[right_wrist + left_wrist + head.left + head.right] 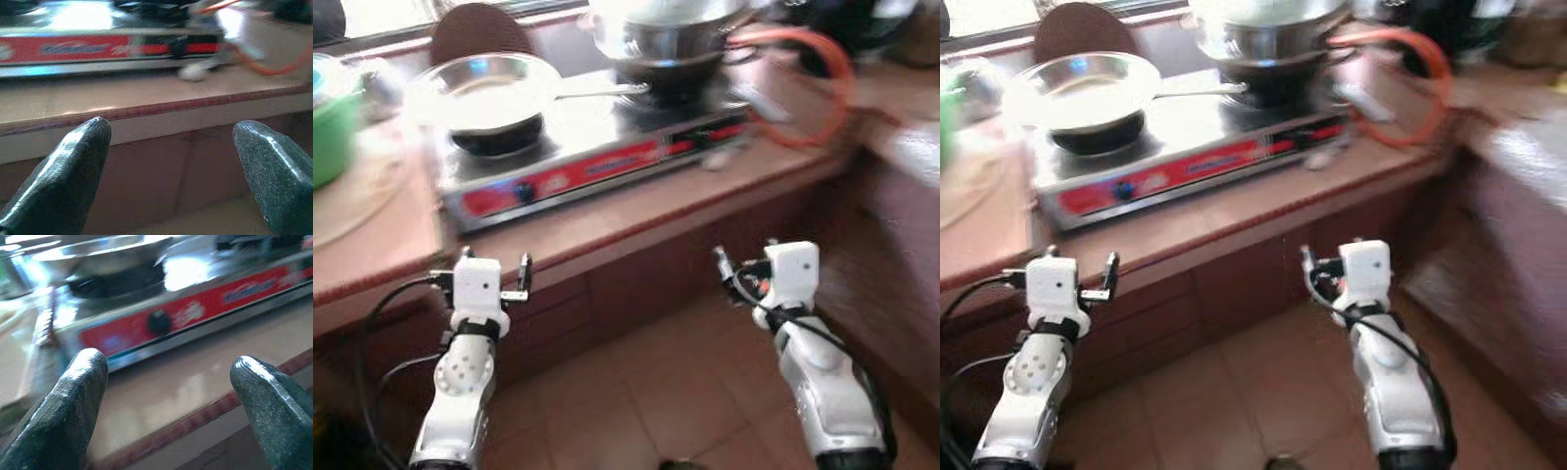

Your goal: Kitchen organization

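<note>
A steel two-burner stove (597, 162) with a red front panel stands on the brown counter (636, 211). On its left burner rests a shallow steel pan (489, 88), and on the right burner a steel pot (671, 39). Both arms are raised in front of the counter edge, below the stove. My left gripper (495, 262) is open and holds nothing; in the left wrist view its fingers (73, 396) frame the black stove knob (159, 322). The right gripper (744, 259) is open and holds nothing too, level with the counter's front edge (146, 110).
An orange gas hose (827, 69) loops over the counter right of the stove. A green container (331, 127) sits at the far left and a round brown board (480, 31) leans behind the pan. Tiled floor (656, 392) lies below. The views are blurred.
</note>
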`<state>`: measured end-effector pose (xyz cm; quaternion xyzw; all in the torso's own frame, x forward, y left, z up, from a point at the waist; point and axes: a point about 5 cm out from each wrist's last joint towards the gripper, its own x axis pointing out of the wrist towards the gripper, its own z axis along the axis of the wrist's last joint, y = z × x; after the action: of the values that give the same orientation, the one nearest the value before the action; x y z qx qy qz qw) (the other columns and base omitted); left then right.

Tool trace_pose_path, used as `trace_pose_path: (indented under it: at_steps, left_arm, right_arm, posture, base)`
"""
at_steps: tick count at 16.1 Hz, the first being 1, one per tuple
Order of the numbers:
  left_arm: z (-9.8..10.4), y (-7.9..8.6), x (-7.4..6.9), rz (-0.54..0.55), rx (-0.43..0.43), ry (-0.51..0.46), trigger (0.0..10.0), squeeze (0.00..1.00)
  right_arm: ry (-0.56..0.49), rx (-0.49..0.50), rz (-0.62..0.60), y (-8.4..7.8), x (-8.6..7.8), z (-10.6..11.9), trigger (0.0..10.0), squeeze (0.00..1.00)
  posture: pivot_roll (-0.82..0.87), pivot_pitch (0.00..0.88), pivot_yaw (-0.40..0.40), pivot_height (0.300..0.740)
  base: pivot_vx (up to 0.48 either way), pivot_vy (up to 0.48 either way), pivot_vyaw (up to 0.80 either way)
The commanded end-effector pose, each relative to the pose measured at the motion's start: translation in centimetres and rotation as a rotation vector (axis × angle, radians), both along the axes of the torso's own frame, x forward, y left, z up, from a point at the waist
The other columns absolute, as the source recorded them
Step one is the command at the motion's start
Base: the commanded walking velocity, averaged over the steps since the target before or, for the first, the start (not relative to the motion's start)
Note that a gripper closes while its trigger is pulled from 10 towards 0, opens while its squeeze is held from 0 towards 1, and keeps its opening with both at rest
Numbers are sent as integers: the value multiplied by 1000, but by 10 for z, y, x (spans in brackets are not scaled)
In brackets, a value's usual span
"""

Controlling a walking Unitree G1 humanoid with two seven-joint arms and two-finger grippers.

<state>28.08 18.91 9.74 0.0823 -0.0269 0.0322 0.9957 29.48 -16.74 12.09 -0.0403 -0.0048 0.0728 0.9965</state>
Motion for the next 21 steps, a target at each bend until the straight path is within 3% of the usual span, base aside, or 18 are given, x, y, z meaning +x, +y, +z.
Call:
trace_pose_path:
  at_steps: [1, 7, 21]
  left_arm:
    - [-4, 10, -4, 22, 9, 29, 10000, 0]
    - [-2, 10, -2, 28, -44, 22, 10000, 0]
    - [-2, 10, -3, 14, -34, 32, 10000, 0]
  right_arm:
    - [-6, 13, 17, 8, -1, 2, 10000, 0]
    - [-3, 9, 19, 8, -2, 2, 10000, 0]
    - [-3, 19, 24, 14, 0, 1, 10000, 0]
  posture:
    - [-131, 131, 54, 740]
    - [-133, 128, 53, 740]
    - [-123, 120, 65, 740]
  base:
    - [0, 0, -788]
    - [0, 0, -788]
    - [0, 0, -787]
